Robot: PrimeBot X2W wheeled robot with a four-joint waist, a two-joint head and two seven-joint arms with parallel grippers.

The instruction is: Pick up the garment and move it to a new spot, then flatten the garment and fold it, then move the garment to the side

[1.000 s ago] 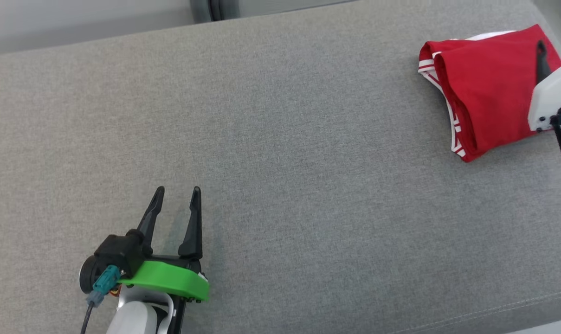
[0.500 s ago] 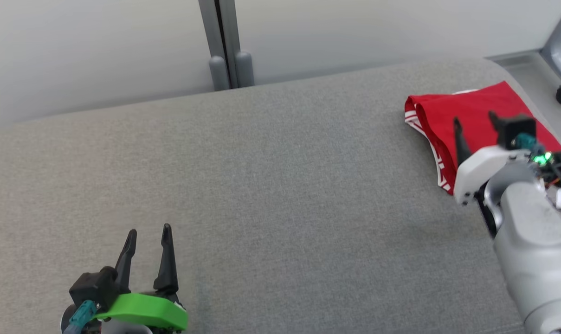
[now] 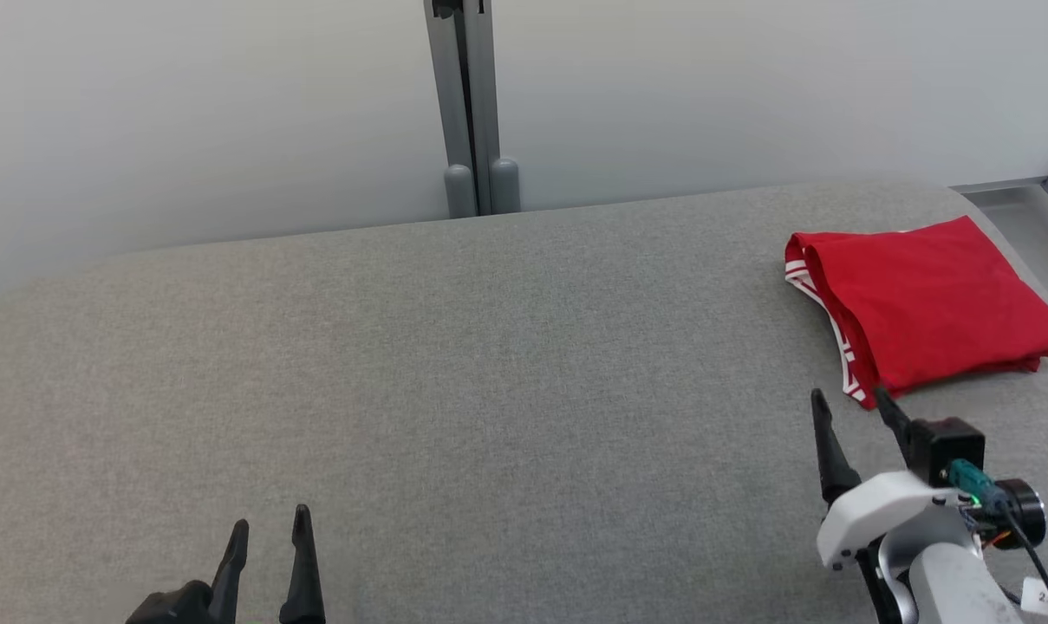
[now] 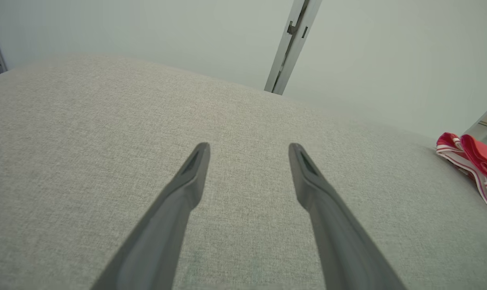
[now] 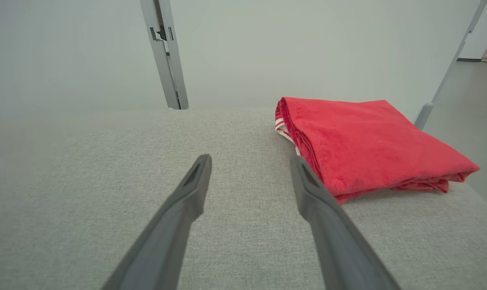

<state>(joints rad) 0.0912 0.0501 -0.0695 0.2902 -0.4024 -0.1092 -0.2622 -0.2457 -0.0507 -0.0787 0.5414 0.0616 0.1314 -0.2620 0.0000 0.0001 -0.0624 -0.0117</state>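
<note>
The garment (image 3: pixel 927 305) is red with white-striped trim and lies folded at the far right of the grey padded surface (image 3: pixel 489 373). In the right wrist view the garment (image 5: pixel 364 143) sits just ahead and to the right of my fingers. My right gripper (image 3: pixel 849 403) stands open just in front of the garment's near left corner, apart from it and holding nothing. My left gripper (image 3: pixel 268 520) is open and empty at the lower left, far from the cloth. In the left wrist view the garment (image 4: pixel 475 165) shows at the right edge.
A pale wall with a grey vertical post (image 3: pixel 471 113) runs behind the surface. The surface's right edge drops to the floor (image 3: pixel 1022 204) close beside the garment. A grey metal leg (image 5: pixel 448 68) stands beyond that edge.
The head camera has tilted up, shifting the whole picture down. My right gripper has drawn back off the folded garment toward me, staying open. The left gripper has kept open.
</note>
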